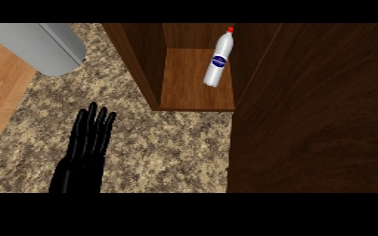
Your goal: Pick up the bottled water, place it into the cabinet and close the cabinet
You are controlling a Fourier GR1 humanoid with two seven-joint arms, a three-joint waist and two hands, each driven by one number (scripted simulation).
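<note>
The bottled water (218, 60), white with a blue label and a red cap, stands inside the wooden cabinet (193, 87) on its shelf, at the right side of the opening. The cabinet's dark door (310, 120) fills the right of the view and hangs open toward me. My left hand (87, 140) rests at the lower left over the counter, fingers straight and pointing up, holding nothing and well apart from the cabinet. My right hand does not show anywhere.
A speckled granite counter (177, 150) spreads below the cabinet. A grey metal appliance (48, 47) sits at the upper left, with a strip of wooden floor (11, 87) beside it.
</note>
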